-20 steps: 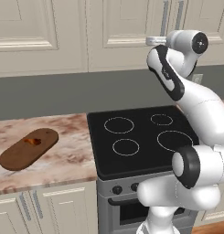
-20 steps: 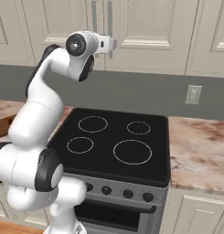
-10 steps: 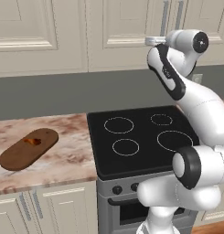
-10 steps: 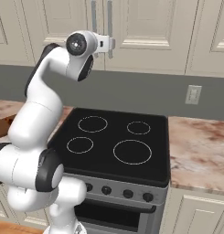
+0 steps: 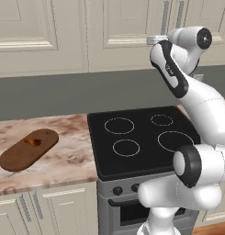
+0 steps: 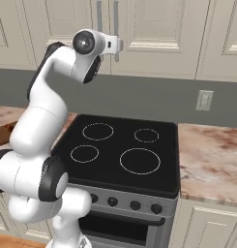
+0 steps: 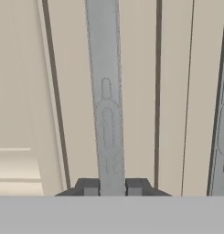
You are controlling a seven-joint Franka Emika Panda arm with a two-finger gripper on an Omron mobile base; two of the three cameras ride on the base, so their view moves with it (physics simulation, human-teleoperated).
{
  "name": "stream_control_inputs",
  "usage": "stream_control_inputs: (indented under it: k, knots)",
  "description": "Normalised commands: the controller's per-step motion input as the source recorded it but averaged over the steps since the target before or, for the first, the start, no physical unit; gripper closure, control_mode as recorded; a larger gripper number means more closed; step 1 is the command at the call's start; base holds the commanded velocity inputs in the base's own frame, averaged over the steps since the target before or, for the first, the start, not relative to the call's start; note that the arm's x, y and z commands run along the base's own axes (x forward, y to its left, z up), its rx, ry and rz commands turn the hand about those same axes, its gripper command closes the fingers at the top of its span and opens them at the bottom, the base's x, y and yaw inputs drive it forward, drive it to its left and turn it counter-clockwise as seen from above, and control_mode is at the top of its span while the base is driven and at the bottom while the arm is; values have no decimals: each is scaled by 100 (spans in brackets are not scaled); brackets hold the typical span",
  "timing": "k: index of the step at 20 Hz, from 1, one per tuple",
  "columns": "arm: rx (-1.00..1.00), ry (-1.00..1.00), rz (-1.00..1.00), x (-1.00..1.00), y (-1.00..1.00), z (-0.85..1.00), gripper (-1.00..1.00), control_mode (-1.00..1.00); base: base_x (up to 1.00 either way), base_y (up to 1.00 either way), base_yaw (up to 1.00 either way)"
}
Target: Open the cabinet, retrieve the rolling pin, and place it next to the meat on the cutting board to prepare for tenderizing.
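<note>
A: Far along yet?

B: Barely begun; cabinet (image 5: 132,27) doors across the top of the left base view look flush and shut; no rolling pin to be seen, presumably behind them.

A: And the pincer?

B: Up against the doors, upper middle of the right base view; in the hand view, gripper (image 7: 111,186) pinched narrow on the grey bar handle (image 7: 105,91), one fingertip (image 7: 89,186) on each side, bar running up the middle of the frame; looks like a hold on the handle, nothing else in it.

A: Board and meat?

B: Cutting board (image 5: 17,156) at lower left of the left base view, on the marble counter (image 5: 68,156) beside the black stove (image 5: 141,137); meat (image 5: 33,142) sitting near its upper end; bare wood below it for the pin.

A: Left to do?

B: Nearly everything; pull the door, fetch the pin, carry it over, lay it by the meat.
</note>
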Motion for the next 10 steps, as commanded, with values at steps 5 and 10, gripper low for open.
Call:
stream_control_inputs:
  k: [5, 10]
  knots:
    - [0, 4, 0, 20, 14, 0, 100, -100, 0, 0, 0]
    - [0, 5, 1, 7, 14, 0, 100, -100, 0, 0, 0]
